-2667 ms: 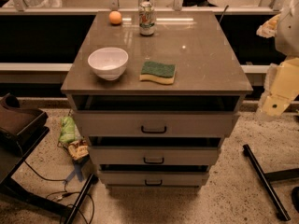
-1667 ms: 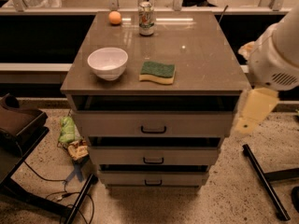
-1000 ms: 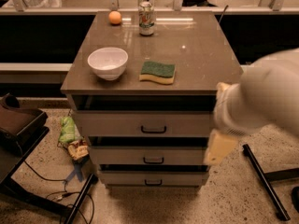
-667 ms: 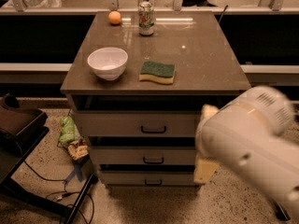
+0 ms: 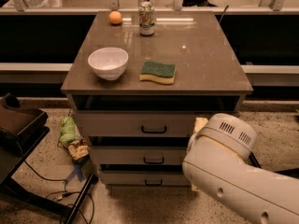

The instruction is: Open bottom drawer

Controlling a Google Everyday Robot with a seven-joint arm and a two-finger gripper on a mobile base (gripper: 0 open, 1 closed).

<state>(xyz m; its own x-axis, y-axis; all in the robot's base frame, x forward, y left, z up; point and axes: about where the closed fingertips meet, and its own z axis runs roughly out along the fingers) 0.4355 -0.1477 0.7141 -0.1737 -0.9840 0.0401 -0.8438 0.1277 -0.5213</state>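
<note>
Swung in from the 3 o'clock edge, the white arm [image 5: 233, 181] now fills the 5 o'clock corner of the view, much larger and lower than before; nothing on the cabinet has shifted.

The gripper [image 5: 201, 124] shows only as a pale beige sliver at the arm's 11 o'clock side, just in front of the cabinet's right edge beside the top drawer [image 5: 133, 124]. The rest of it is hidden behind the arm's rounded body, so whether it is spread or closed cannot be made out.

The bottom drawer [image 5: 140, 178] lies low in the view, at 6 o'clock from the cabinet top [image 5: 201, 55], lowest of three fronts under the middle drawer [image 5: 135, 157]. It is pushed in, its small black handle [image 5: 153, 182] clear of any contact, and its right end is covered by the arm.

On the cabinet top a white bowl [image 5: 108, 63] stands toward 9 o'clock, with a green and yellow sponge [image 5: 158, 72] just beside it at its 3 o'clock. A can [image 5: 146, 18] stands at 12 o'clock, an orange ball [image 5: 115, 17] near it at its 9 o'clock. On the floor at 9 o'clock from the drawers lies a green packet [image 5: 68, 129].
</note>
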